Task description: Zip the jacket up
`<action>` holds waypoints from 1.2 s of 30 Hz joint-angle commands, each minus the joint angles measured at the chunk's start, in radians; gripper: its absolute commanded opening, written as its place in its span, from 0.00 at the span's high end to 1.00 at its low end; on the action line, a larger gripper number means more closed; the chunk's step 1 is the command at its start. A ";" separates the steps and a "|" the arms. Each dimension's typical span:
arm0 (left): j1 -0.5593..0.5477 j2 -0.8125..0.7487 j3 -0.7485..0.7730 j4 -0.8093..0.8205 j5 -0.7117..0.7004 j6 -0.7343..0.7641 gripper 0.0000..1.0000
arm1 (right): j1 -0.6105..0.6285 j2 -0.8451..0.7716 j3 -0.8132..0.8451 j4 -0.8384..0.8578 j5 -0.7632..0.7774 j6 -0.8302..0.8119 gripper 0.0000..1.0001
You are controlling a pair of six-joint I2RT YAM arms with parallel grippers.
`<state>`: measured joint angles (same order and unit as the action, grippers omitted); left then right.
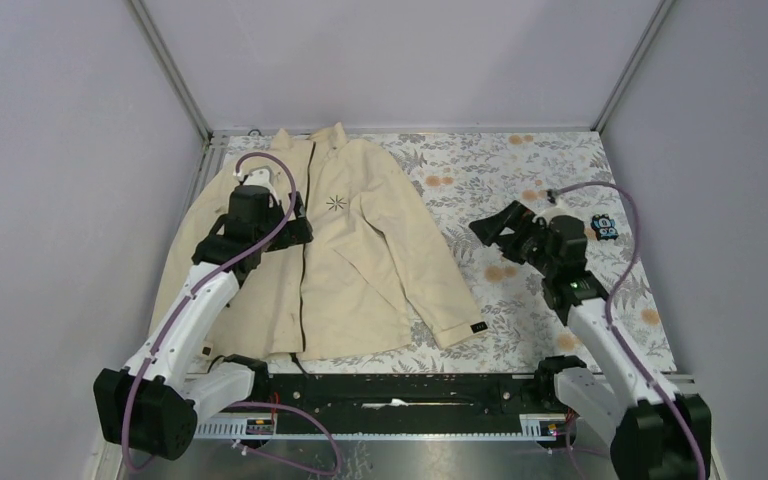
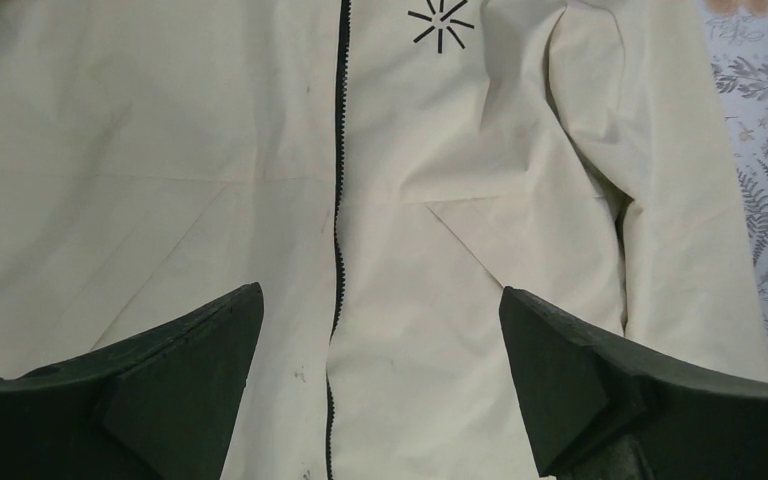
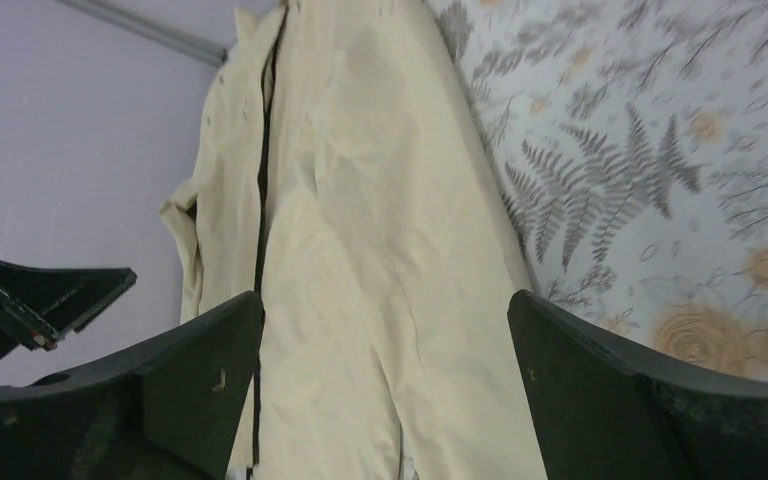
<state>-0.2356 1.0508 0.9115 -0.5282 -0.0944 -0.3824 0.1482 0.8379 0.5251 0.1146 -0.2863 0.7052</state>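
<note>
With the left end effector (image 2: 380,300) and right end effector (image 3: 385,300) both spread wide and empty, I'd have one pin the jacket (image 1: 370,250) flat while the other draws the zipper (image 2: 338,200) straight up.

Sleeve of the jacket (image 1: 380,250) beneath left arm (image 1: 196,305)
</note>
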 commanded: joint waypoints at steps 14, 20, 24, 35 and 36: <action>0.006 -0.003 0.003 0.009 0.003 0.025 0.01 | 0.766 0.640 0.273 0.072 0.247 -0.153 0.13; 0.018 -0.055 0.000 0.008 -0.068 0.019 0.01 | 0.982 0.867 0.521 -0.196 0.600 -0.236 0.27; 0.022 -0.102 -0.005 0.010 -0.115 0.012 0.01 | 1.080 0.970 0.618 -0.257 0.775 -0.255 0.30; 0.039 -0.125 -0.008 0.010 -0.128 0.005 0.01 | 1.110 1.094 0.636 -0.213 0.868 -0.182 0.39; 0.039 -0.123 -0.008 0.010 -0.125 0.005 0.01 | 1.110 1.096 0.631 -0.210 0.887 -0.176 0.40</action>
<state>-0.2024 0.9356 0.9062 -0.5392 -0.1978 -0.3733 1.2606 1.9274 1.1629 -0.1173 0.4751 0.4911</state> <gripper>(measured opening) 0.989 0.614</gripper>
